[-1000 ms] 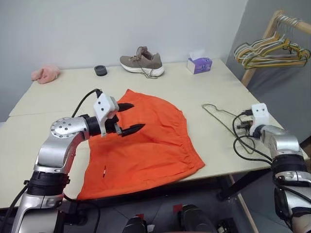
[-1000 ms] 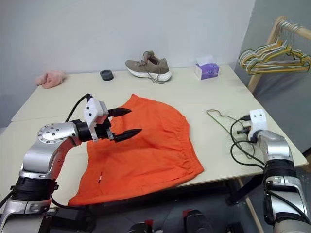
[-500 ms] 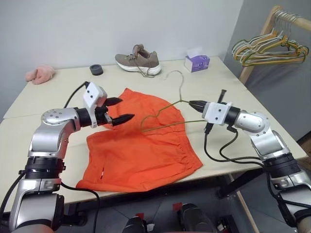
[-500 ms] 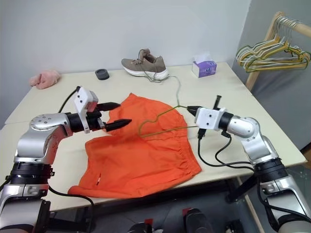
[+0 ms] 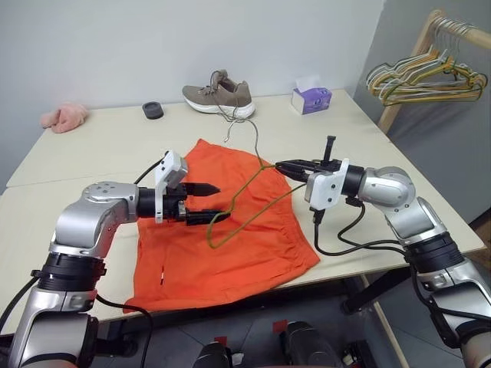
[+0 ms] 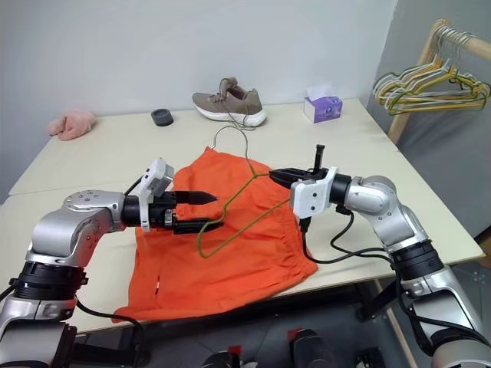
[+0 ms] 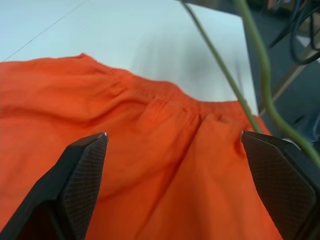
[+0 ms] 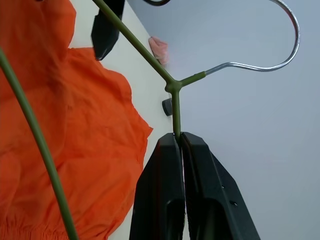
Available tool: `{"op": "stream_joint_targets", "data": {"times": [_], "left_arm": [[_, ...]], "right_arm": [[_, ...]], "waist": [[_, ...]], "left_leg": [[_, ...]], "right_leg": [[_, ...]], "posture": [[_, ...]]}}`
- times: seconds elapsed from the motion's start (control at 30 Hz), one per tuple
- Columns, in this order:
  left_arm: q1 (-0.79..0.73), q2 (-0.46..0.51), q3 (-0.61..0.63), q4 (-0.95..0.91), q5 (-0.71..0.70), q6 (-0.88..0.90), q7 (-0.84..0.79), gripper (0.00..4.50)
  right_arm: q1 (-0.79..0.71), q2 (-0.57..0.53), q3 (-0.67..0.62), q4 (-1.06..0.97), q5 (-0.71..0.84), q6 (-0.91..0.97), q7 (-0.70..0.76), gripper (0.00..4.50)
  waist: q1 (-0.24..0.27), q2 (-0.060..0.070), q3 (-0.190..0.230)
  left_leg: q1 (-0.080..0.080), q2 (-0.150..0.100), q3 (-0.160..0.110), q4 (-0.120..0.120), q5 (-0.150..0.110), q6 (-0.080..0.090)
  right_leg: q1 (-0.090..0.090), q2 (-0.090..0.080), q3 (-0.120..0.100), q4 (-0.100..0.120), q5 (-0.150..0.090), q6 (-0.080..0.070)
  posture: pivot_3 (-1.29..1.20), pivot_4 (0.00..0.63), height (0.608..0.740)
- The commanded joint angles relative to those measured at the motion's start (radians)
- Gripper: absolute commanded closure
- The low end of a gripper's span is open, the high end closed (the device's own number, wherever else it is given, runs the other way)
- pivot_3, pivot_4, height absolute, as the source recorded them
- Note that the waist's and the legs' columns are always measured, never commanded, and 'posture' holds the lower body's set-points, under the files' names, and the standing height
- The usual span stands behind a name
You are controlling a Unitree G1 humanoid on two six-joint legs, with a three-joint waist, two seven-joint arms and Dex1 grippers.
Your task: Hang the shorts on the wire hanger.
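Half a second ago the wire hanger (image 5: 244,192) hung nearer the right claw (image 5: 282,164), its hook at about twelve o'clock over the shorts (image 5: 230,222); now it has swung toward the left claw (image 5: 207,203), its lower bend at that claw's lower finger. The right claw is pressed together, pinching the hanger just below the hook's neck. The left arm has dropped lower over the orange fabric, which lies flat on the worktop (image 5: 92,153). At twelve o'clock sit a shoe (image 5: 219,95) and a purple tissue box (image 5: 311,98); no writing is readable.
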Motion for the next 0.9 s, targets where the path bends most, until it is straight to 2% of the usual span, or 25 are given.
{"op": "stream_joint_targets", "data": {"times": [0.03,0.13,0.3,0.47,0.9], "left_arm": [[-0.027,-0.007,0.067,0.062,0.035,-0.059,0.105,0.0],[-0.036,-0.023,0.108,0.116,0.056,-0.099,0.185,0.0],[0.074,0.026,0.124,-0.041,-0.09,0.029,0.053,0.0],[0.131,0.045,0.084,-0.109,-0.106,0.067,0.022,0.0],[0.119,-0.008,-0.057,-0.028,0.048,-0.056,0.058,0.0]], "right_arm": [[-0.03,-0.017,-0.011,0.026,-0.043,-0.049,-0.025,4.49],[-0.036,-0.026,-0.008,0.076,-0.098,-0.079,-0.054,4.49],[-0.055,-0.024,-0.008,0.121,-0.136,-0.105,-0.092,4.49],[-0.074,-0.017,-0.004,0.128,-0.153,-0.134,-0.119,4.49],[-0.069,0.009,-0.013,0.043,-0.106,-0.083,-0.095,4.49]], "waist": [[0.0,0.0,0.0],[0.0,0.0,0.0],[-0.004,0.0,0.0],[0.001,0.0,0.0],[0.001,0.0,0.0]], "left_leg": [[0.001,0.0,0.0,0.0,0.0,0.0],[0.001,0.0,0.0,0.0,0.0,0.0],[0.0,0.0,0.001,0.0,0.0,0.0],[0.001,0.0,0.0,0.0,0.0,0.0],[0.003,0.0,0.0,0.001,0.0,0.0]], "right_leg": [[0.0,0.0,0.0,0.0,0.0,0.0],[0.001,0.0,0.0,0.0,0.0,0.0],[0.0,0.0,0.002,0.0,0.0,-0.001],[0.0,0.0,0.001,0.0,0.0,-0.001],[0.004,0.0,0.001,0.0,0.0,-0.001]], "posture": [[-0.19,0.05,0.74],[-0.18,0.05,0.74],[-0.18,0.049,0.74],[-0.17,0.05,0.74],[-0.19,0.056,0.74]]}}
